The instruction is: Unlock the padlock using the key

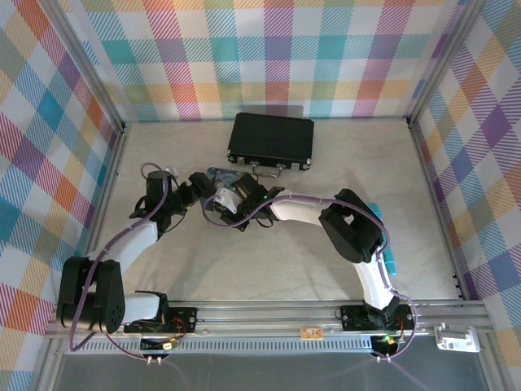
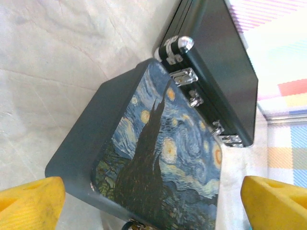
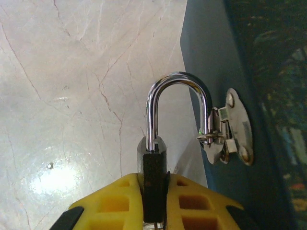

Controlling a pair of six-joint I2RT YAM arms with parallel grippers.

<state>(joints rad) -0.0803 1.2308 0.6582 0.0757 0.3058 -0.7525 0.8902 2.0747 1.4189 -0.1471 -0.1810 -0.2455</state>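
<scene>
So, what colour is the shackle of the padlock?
Shiny silver; the shackle of the padlock shows best in the right wrist view.

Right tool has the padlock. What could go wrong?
Right tool clamps the padlock while its shackle is hooked in the box hasp: pulling could drag or tilt the box.
Left tool is open, not gripping the box, so nothing braces it.
The case sits close behind; a shoved box may hit it.

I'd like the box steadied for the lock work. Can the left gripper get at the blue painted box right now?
Probably yes: the left gripper is open, the blue painted box sits straight ahead between its fingers with nothing in the way; the black case lies beyond.
</scene>
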